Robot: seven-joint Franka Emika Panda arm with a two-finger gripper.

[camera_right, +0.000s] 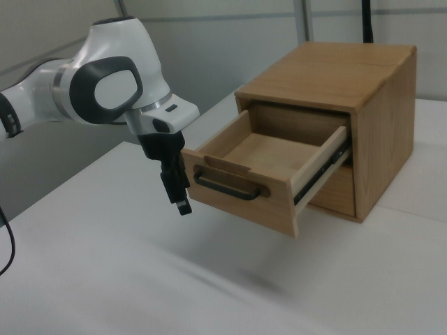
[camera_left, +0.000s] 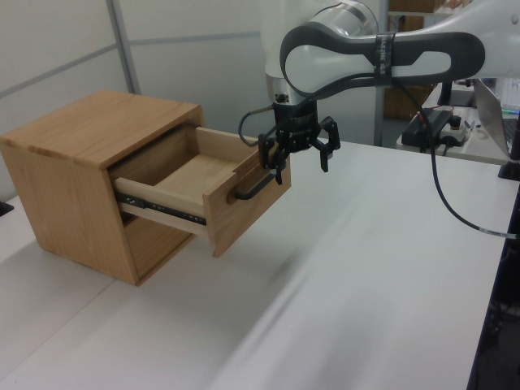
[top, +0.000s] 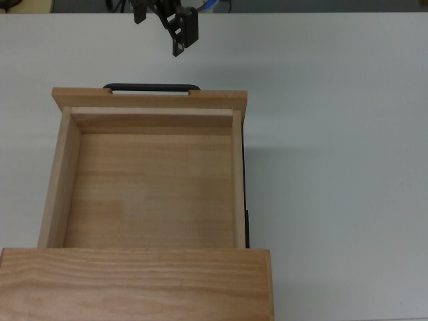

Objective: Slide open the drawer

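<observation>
From above, in the top view, the light wood rectangular drawer [top: 150, 180] with its slim black bar handle [top: 151, 87] stands well out of the grained wooden cabinet [top: 137, 284], its bare floor exposed nearly to the back wall. The black two-finger gripper [top: 179, 30] sits beyond the handle toward the top view's upper edge, slightly to the top view's right of the handle's middle, apart from it and holding nothing. Judged from this, the pull looks done — the sensible step is a clean retreat, straight away from the front panel so a finger cannot catch the bar and nudge the drawer back.

Seen in the left view, the gripper [camera_left: 298, 150] hangs with its fingers spread wide, just beside the far end of the handle [camera_left: 254, 186] and a little above it. The drawer [camera_left: 199, 191] rides on dark side rails, level, well forward of the cabinet [camera_left: 77, 179]. Rising before swinging aside would keep the lower fingertip clear of the bar.

On the right view's left, the gripper [camera_right: 180, 197] points down at the white table [camera_right: 105, 279], near the drawer's front corner but not touching the handle [camera_right: 230, 188] — a gap shows between them.
</observation>
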